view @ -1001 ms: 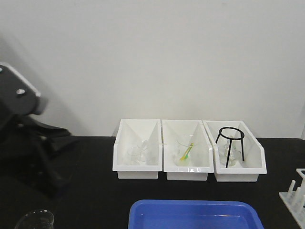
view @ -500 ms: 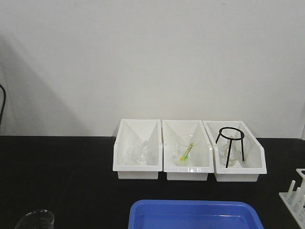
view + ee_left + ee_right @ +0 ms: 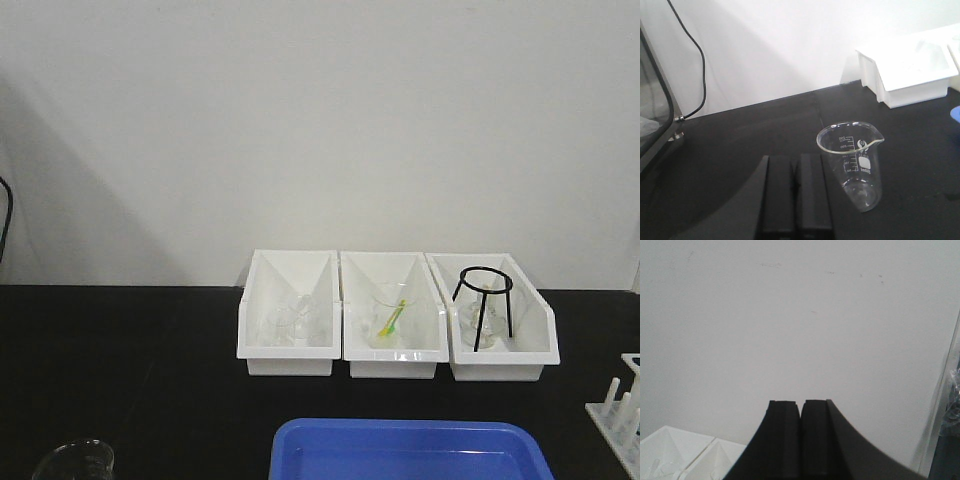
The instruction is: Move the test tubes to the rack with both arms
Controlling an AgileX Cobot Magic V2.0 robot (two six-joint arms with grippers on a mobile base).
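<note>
Both grippers, left gripper point(image 3: 796, 192) and right gripper point(image 3: 801, 440), pressed closed, holding nothing. No test tubes visible (search first); open before approaching; rack point(image 3: 618, 412) sits right.

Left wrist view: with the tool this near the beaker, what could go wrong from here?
1. The left tool sits shut right beside the empty beaker; a sideways swing might tip it.
2. The rack stands at the table's far right edge, barely in the front view, so placements there may be hard to monitor.
</note>
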